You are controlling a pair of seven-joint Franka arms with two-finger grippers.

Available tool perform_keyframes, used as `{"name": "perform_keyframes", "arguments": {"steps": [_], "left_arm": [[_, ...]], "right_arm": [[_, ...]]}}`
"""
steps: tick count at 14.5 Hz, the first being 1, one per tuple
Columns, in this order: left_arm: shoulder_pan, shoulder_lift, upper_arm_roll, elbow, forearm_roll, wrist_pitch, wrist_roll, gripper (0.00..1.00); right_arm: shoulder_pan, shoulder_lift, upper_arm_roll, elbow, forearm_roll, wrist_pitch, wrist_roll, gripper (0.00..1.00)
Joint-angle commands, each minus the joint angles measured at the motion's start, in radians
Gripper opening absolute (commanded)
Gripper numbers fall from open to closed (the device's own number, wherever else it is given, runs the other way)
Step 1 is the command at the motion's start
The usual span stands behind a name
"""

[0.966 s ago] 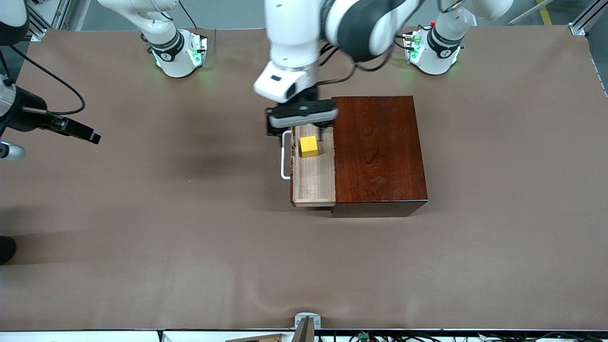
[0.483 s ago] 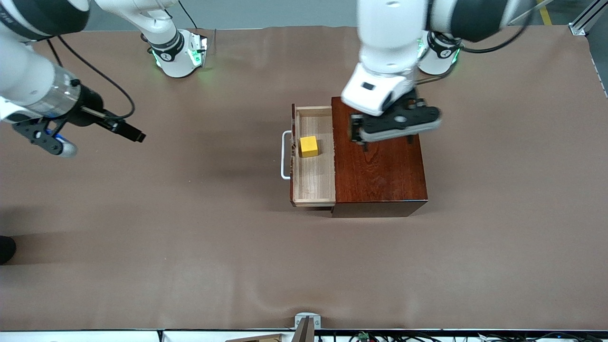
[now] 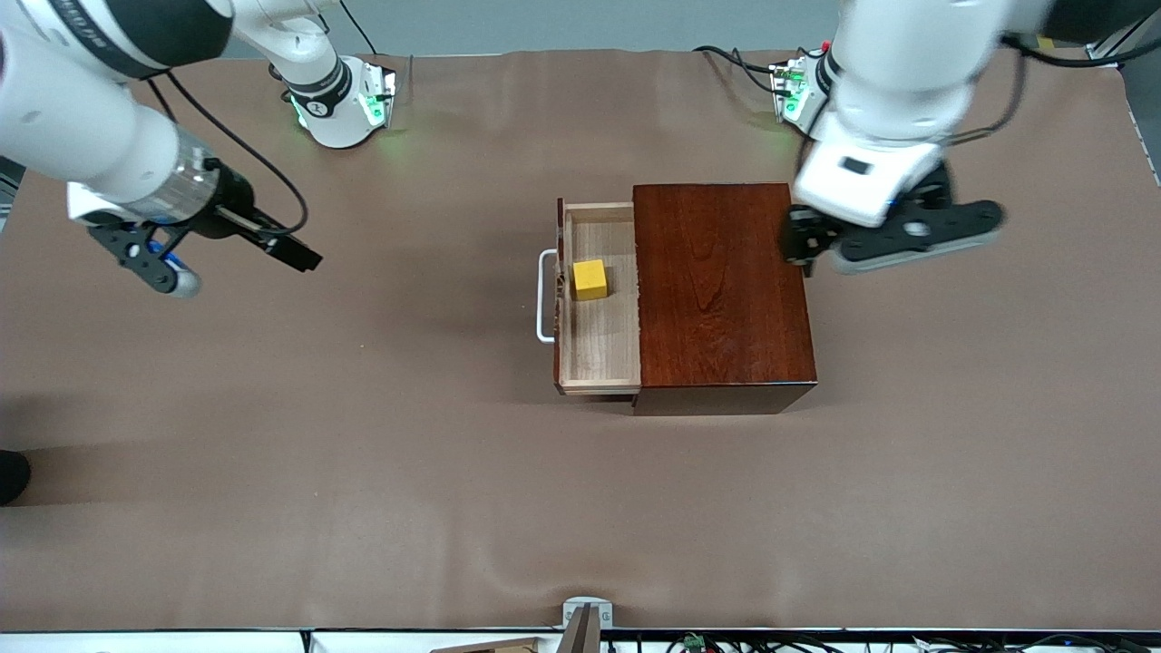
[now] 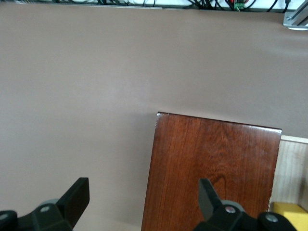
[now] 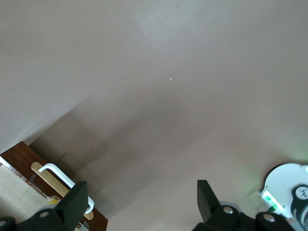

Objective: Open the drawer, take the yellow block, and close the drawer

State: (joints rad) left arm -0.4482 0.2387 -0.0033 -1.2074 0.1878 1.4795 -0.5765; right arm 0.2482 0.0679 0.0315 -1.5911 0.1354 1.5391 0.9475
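The drawer (image 3: 599, 336) stands pulled out of the dark reddish-brown box (image 3: 721, 290), its white handle (image 3: 542, 297) toward the right arm's end of the table. The yellow block (image 3: 590, 279) sits in the drawer near the handle. My left gripper (image 3: 893, 238) hangs open and empty over the box's edge at the left arm's end. In the left wrist view the left gripper (image 4: 143, 187) straddles that edge of the box (image 4: 211, 173). My right gripper (image 3: 154, 263) hangs open over bare table. From the right wrist view the right gripper (image 5: 141, 190) holds nothing, with the handle (image 5: 57, 173) well off.
Brown matting (image 3: 363, 472) covers the whole table. The two arm bases (image 3: 340, 100) stand along the edge farthest from the front camera. A small metal bracket (image 3: 585, 612) sits at the table's nearest edge.
The left gripper has swung from over the drawer, across the box top, to the box's edge at the left arm's end. The right arm has come inward toward the drawer. Drawer and block have not moved.
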Motion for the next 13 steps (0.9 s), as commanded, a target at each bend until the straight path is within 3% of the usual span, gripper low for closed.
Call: {"name": "perform_keyframes", "arguments": {"steps": [1, 5, 13], "left_arm": [[0.1, -0.056, -0.014, -0.052, -0.115, -0.002, 0.067, 1.0], [0.184, -0.104, -0.014, -0.135, -0.133, -0.001, 0.326, 1.0], [0.29, -0.219, -0.015, -0.325, -0.14, 0.067, 0.419, 1.0]], "right_arm": [[0.061, 0.026, -0.005, 0.017, 0.007, 0.01, 0.126, 1.0], [0.146, 0.056, -0.007, 0.017, 0.009, 0.059, 0.292, 1.0], [0.309, 0.154, -0.007, 0.017, 0.021, 0.206, 0.649, 1.0]]}}
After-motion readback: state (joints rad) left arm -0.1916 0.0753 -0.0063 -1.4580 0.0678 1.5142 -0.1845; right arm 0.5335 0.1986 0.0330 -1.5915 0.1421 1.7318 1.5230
